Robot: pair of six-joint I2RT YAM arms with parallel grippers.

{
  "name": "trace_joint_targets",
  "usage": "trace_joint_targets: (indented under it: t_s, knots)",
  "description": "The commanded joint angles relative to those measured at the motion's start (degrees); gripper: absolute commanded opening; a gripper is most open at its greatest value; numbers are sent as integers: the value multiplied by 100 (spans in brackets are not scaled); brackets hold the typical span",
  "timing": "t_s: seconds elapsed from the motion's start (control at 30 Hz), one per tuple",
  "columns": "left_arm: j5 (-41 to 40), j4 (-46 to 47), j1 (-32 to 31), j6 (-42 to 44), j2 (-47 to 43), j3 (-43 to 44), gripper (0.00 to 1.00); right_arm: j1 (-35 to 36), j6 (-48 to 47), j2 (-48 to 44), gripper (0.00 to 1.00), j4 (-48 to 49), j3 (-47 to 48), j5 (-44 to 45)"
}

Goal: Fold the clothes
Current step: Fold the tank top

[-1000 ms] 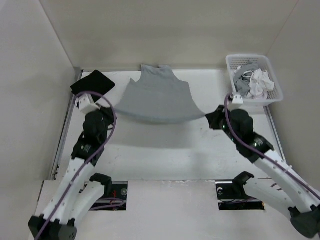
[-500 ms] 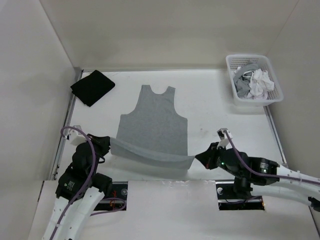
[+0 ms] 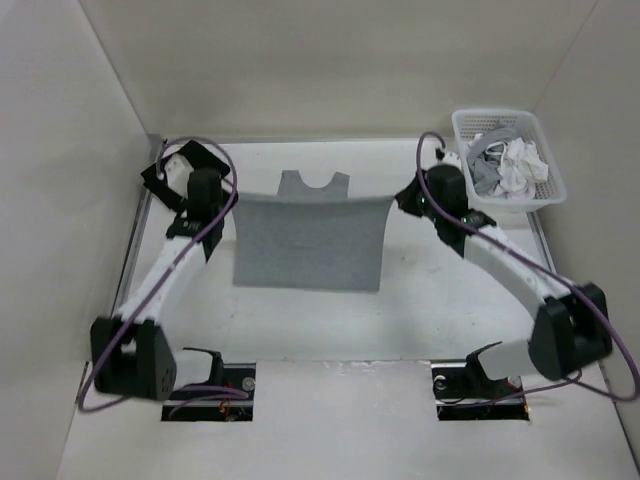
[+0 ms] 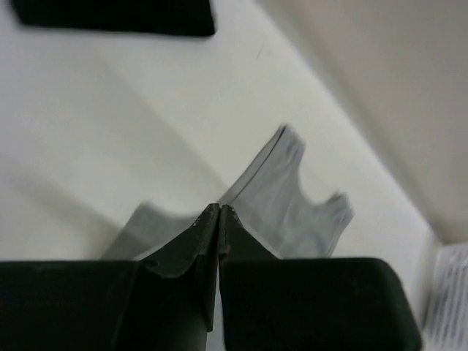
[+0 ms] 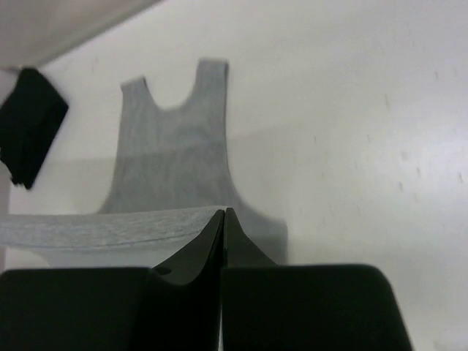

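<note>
The clothes, one light grey sleeveless knit top, hang doubled over in mid-table, lower half lifted above the upper half. Its shoulder straps peek out beyond the raised hem. My left gripper is shut on the hem's left corner and my right gripper is shut on the right corner. The left wrist view shows the shut tips with the top below them. From the right wrist, the hem band stretches left from the shut tips, above the flat part of the top.
A black cloth square lies at the far left, behind my left arm. At the far right stands a white basket holding white and grey garments. Walls close in the table on the left, back and right.
Half a second ago both grippers held the hem near the front edge. They have since swung it down and away over the top, toward the shoulder straps.
</note>
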Motion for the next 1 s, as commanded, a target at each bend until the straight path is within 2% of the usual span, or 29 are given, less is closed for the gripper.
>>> trace_joint_targets:
  t_s: [0.0,0.07,0.1,0.17,0.23,0.3,0.4,0.43,0.57,0.6,0.73,0.83,0.97]
  knots:
    - [227,1470,270,220,1414,1364,1,-581,-229,1365,0,985,1285,-814]
    - [210,1400,341,378,2425,2190,5,-775,-202,2332,3,801,2251,-1060]
    - [270,1295,385,440,2900,2586,10,-802,-176,2798,10,678,2734,-1183]
    - [411,857,481,467,3553,3177,27,-793,-193,3521,33,354,3518,-1298]
    - [420,706,508,405,3661,3145,39,-784,-185,3682,50,212,3653,-1228]
    - [237,854,482,335,3241,2550,40,-776,-167,3464,57,403,3173,-1088]
    - [-124,1424,289,274,2213,1118,37,-618,-88,2735,55,983,1909,-877]
    - [-194,1687,149,212,1706,383,35,-530,-27,2420,50,1202,1356,-807]
    - [-81,1839,-133,-51,455,-1370,33,-39,386,1303,8,2108,-693,-630]
    - [76,1787,-134,-191,183,-1739,33,102,500,1074,4,2266,-1097,-622]
    - [1007,1760,59,-430,-417,-2708,36,577,676,379,6,2488,-2084,-569]
    - [1605,1786,305,-491,-540,-3087,38,762,721,-26,16,2453,-2471,-402]
    - [1879,1962,586,-571,-488,-3404,39,789,729,-352,28,2444,-2832,-279]
